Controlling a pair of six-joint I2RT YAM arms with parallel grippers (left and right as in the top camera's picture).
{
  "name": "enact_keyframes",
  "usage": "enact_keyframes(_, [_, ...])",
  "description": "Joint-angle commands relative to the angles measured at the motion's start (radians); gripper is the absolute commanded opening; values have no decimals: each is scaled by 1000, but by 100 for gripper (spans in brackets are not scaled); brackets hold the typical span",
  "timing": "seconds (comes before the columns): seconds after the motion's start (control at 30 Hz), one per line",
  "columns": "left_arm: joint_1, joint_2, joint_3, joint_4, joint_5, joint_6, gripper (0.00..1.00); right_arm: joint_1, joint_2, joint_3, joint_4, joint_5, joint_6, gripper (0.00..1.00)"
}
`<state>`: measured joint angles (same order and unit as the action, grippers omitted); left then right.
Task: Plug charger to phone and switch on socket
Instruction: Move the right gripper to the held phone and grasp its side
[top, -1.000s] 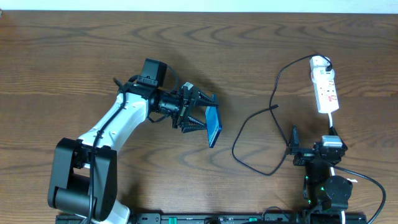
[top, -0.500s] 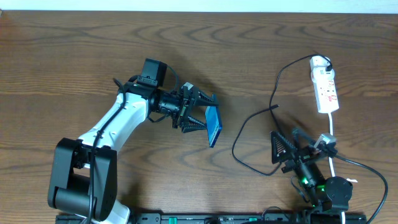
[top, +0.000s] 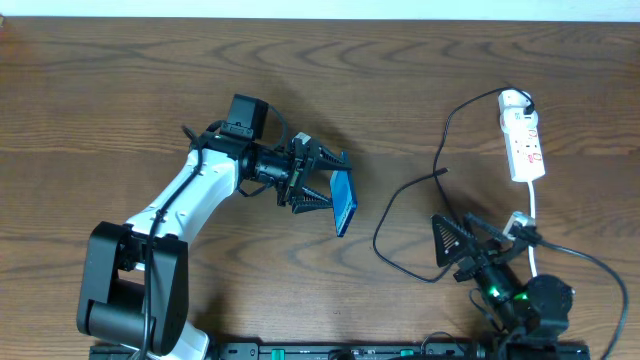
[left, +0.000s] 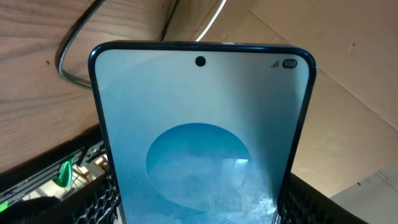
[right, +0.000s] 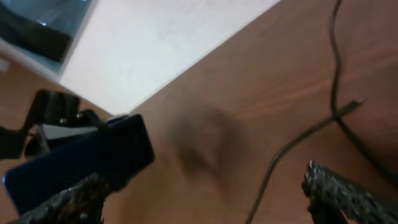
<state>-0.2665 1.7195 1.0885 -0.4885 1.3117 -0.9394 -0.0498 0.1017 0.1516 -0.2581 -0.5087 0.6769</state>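
- Left end effector clamped on phone, pads on its two long edges; phone tipped on edge, left of centre over table; screen facing the wrist camera.
- Right end effector spread wide, nothing in it, low at the right, near the bottom of the cable loop.
- Charger: thin black cable looped on the table between phone and socket; plug tip lying loose at the loop's top; white plug head at the socket's far end.
- Phone likely rigid and light with slick glass; firm edge grip suits it, port end left free. Cannot tell which end carries the port.
- Cable likely limp and floppy; best pinched just behind the plug tip so the tip stays aimed.
- Socket probably light, may skid; switch press straight down.
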Motion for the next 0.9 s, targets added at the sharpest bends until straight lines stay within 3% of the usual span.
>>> enact_keyframes(0.0, [4,-14,5,5,54,-2,57,5,77,146,-71,28,-118,99])
enact_keyframes(0.27, [4,-14,5,5,53,-2,57,12,337,484,-358,-62,-71,99])
enact_keyframes(0.4, [4,-14,5,9,53,-2,57,46,426,560,-343,-225,-32,99])
enact_keyframes(0.53, [4,-14,5,13,53,-2,57,79,461,567,-238,-330,205,99])
enact_keyframes(0.6, [4,-14,5,14,53,-2,57,85,470,566,-201,-317,292,99])
enact_keyframes(0.67, [4,-14,5,22,53,-2,57,93,477,566,-122,-294,248,83])
enact_keyframes(0.7, [4,-14,5,28,53,-2,57,105,478,567,-94,-276,223,79])
enact_keyframes(0.87, [4,-14,5,35,53,-2,57,249,489,571,-112,-15,225,80])
